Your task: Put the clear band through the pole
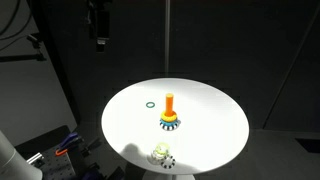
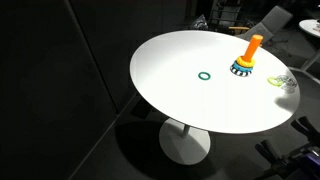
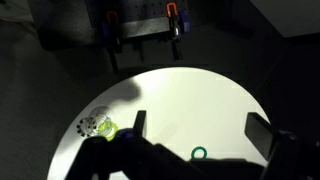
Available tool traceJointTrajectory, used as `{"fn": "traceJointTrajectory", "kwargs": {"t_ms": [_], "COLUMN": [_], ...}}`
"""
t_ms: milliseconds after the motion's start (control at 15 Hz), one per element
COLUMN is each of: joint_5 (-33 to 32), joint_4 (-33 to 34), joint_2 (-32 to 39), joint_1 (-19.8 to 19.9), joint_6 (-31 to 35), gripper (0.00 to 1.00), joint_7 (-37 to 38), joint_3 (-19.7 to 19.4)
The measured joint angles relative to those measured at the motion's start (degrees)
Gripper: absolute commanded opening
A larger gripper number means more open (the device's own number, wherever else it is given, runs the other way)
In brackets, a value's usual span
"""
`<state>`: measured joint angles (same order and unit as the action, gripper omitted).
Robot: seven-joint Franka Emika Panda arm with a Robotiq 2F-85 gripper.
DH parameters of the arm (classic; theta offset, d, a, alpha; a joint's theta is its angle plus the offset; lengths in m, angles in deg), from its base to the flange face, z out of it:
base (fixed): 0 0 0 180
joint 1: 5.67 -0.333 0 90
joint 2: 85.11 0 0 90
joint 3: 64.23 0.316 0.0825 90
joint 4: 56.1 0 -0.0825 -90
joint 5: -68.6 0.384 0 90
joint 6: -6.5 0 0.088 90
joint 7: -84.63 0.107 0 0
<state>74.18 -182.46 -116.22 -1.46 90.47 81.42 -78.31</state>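
Note:
The pole [image 1: 170,104] is a short orange peg on stacked coloured rings, upright near the middle of the white round table [image 1: 210,110]; it also shows in an exterior view [image 2: 252,47]. The clear band [image 2: 288,81] is a faint whitish ring next to a yellow-green ring [image 2: 275,80] near the table edge. In the wrist view I can make it out in the cluster beside the yellow-green ring [image 3: 106,128]. My gripper [image 3: 200,125] is open and empty, high above the table, far from both [image 1: 99,42]. The pole is hidden in the wrist view.
A dark green ring [image 1: 149,103] lies alone on the table, seen below my fingers in the wrist view [image 3: 200,153]. A black-and-white dotted ring [image 3: 88,125] lies in the cluster. The surroundings are dark; a chair [image 2: 262,22] stands behind the table.

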Motion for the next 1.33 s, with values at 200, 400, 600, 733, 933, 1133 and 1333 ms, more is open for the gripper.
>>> {"fn": "traceJointTrajectory", "kwargs": {"t_ms": [200,400,600,733,933,1133,1333], "joint_5": [0.0,0.0,-0.01,-0.05,-0.19,-0.85,-2.58], "joint_4": [0.02,0.0,-0.56,-1.4,-3.06,-5.61,-8.74], "joint_2": [-0.04,-0.01,0.44,1.17,2.52,4.01,5.71], "joint_1": [0.0,0.17,1.36,2.16,3.06,3.84,4.59], "joint_6": [0.01,0.14,2.94,6.5,12.51,19.25,26.08], "gripper": [1.0,1.0,1.0,1.0,1.0,1.0,1.0], "joint_7": [0.0,0.0,0.19,0.76,1.38,1.5,1.46], "joint_3": [0.0,0.18,1.32,2.09,2.67,2.8,2.79]}}
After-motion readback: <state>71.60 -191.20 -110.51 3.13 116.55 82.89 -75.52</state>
